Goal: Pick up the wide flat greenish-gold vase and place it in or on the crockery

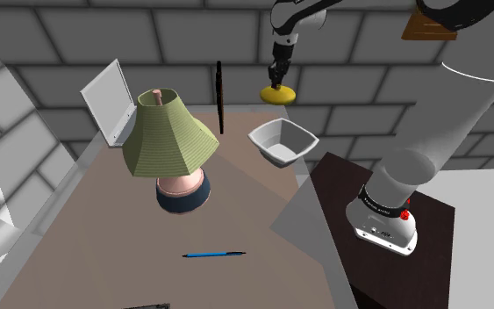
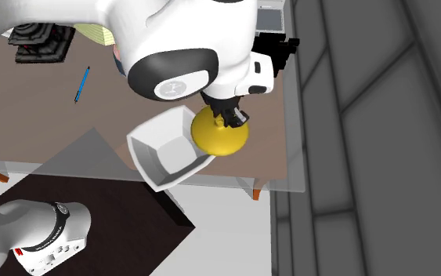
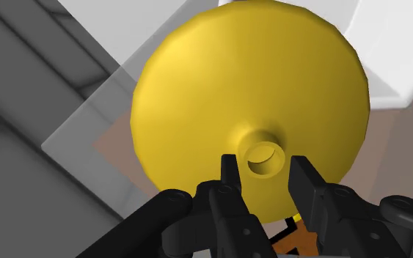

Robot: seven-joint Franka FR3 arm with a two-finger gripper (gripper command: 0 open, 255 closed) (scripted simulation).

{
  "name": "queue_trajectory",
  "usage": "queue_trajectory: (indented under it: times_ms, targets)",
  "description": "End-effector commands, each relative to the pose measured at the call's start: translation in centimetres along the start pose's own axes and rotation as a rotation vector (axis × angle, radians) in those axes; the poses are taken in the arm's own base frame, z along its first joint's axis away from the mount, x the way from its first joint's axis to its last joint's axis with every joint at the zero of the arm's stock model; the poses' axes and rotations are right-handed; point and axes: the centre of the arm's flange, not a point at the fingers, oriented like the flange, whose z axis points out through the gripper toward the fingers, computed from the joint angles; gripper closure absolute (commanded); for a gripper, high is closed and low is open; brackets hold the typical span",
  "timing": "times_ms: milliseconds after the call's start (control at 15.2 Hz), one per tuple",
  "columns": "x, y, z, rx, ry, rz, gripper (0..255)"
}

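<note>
A wide, flat yellow vase [image 1: 277, 93] with a short narrow neck hangs in the air above the table's far edge, beyond the white square bowl [image 1: 282, 142]. My gripper [image 1: 277, 77] comes down from above and is shut on the neck. In the second exterior view the vase [image 2: 220, 136] is right beside the bowl [image 2: 162, 149], under the gripper [image 2: 231, 118]. In the wrist view the two fingers clasp the neck of the vase [image 3: 249, 88] on either side, at the gripper [image 3: 263, 166], and a corner of the bowl [image 3: 392, 55] shows past the vase's rim.
A lamp with a green shade [image 1: 168, 136] stands mid-table. A blue pen [image 1: 213, 255] lies nearer the front. An open white box [image 1: 110, 101] and a thin black upright rod [image 1: 220, 95] stand at the back. The table's glass corner [image 2: 289, 176] is near the wall.
</note>
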Motion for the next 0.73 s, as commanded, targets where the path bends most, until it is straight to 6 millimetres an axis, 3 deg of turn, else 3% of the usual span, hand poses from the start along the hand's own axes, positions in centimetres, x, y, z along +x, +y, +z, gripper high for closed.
queue_trajectory:
  times_ms: [0, 660]
  targets:
    - [-1.8, -1.9, -0.6, 0.000, 0.000, 0.000, 255]
    - [-11.1, -10.9, -3.2, 0.000, 0.000, 0.000, 255]
